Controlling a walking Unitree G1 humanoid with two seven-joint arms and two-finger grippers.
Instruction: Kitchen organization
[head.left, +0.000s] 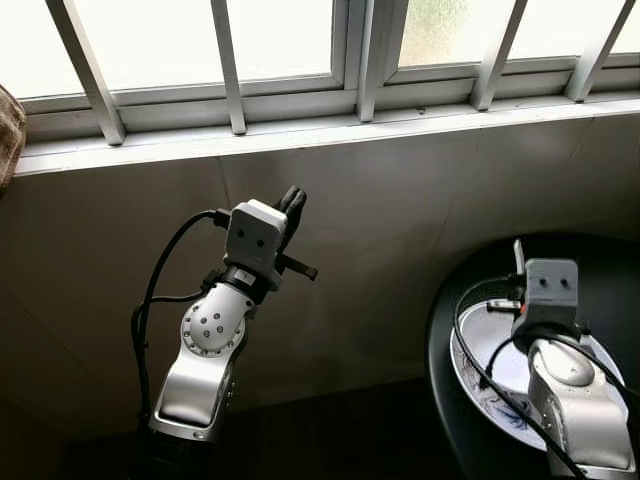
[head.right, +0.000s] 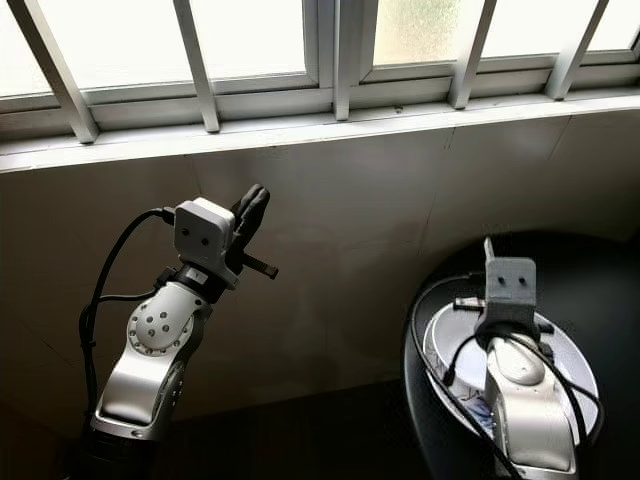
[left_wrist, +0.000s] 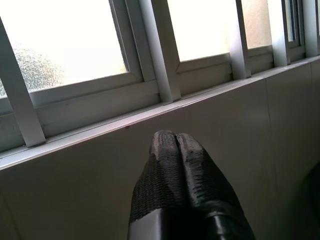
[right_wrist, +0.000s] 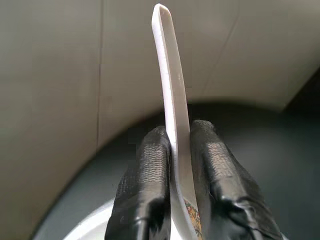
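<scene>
Round black table (head.left: 600, 270) by the wall, white patterned plate (head.left: 475, 365) on it

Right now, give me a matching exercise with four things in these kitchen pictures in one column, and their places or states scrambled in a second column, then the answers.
Things:
1. left gripper
2. right gripper
3. white spoon
4. patterned plate

States or places:
A. lying on the dark round table
B. standing on edge between two black fingers
C. raised before the tiled wall, fingers pressed together, holding nothing
D. clamped on a thin white handle above the plate

Pairs: 1-C, 2-D, 3-B, 4-A
</scene>
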